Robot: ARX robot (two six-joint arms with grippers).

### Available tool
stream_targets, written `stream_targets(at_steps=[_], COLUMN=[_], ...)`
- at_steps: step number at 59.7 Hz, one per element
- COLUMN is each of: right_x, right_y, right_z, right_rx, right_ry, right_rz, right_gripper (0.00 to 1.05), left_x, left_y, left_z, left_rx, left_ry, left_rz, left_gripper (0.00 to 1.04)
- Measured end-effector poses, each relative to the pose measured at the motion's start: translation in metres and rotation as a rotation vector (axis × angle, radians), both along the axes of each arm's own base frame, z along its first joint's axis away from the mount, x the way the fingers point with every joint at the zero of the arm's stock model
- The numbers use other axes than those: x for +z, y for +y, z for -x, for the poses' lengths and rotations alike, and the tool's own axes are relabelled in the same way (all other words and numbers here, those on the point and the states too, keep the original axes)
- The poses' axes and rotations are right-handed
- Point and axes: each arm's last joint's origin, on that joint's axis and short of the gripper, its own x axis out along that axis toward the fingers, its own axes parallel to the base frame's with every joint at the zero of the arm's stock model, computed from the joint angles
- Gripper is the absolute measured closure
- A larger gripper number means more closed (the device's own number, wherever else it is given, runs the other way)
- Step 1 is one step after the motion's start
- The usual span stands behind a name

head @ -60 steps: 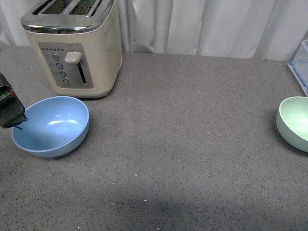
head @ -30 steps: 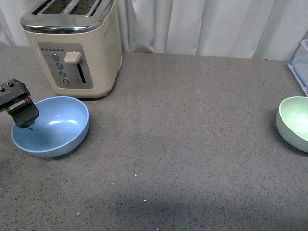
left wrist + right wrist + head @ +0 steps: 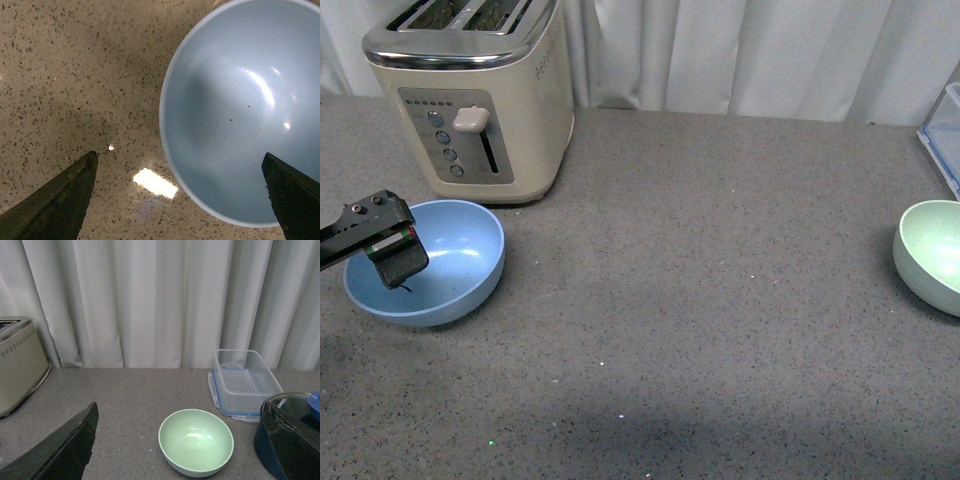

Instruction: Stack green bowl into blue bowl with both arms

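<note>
The blue bowl sits on the grey counter in front of the toaster. My left gripper hangs open over the bowl's left side. In the left wrist view the blue bowl lies under the open left gripper, its rim running between the two fingers. The green bowl rests at the counter's right edge, cut off by the frame. From the right wrist, the green bowl is upright and empty, some way ahead of the open right gripper. The right gripper does not show in the front view.
A cream toaster stands just behind the blue bowl. A clear plastic container with a blue-trimmed lid sits behind the green bowl, and a dark round container beside it. White curtains close the back.
My left gripper has moved right from the frame's left edge, out over the blue bowl's left rim. Both bowls have stayed put.
</note>
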Motion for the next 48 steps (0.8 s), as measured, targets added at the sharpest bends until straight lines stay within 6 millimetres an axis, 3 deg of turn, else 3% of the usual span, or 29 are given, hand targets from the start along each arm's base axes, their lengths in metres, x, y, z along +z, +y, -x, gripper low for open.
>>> stream_targets(at_steps=[28, 48], right_x=[0.0, 0.0], right_y=[0.0, 0.0], right_z=[0.0, 0.0], right_rx=[0.0, 0.0], right_ry=[0.0, 0.0], right_rz=[0.0, 0.0], right_gripper=[0.09, 0.09], left_x=[-0.014, -0.016], left_y=[0.002, 0.005], left_z=[0.0, -0.017], left_rx=[0.0, 0.011], left_ry=[0.047, 0.041], left_rz=[-0.027, -0.036], left_gripper=[0.06, 0.06])
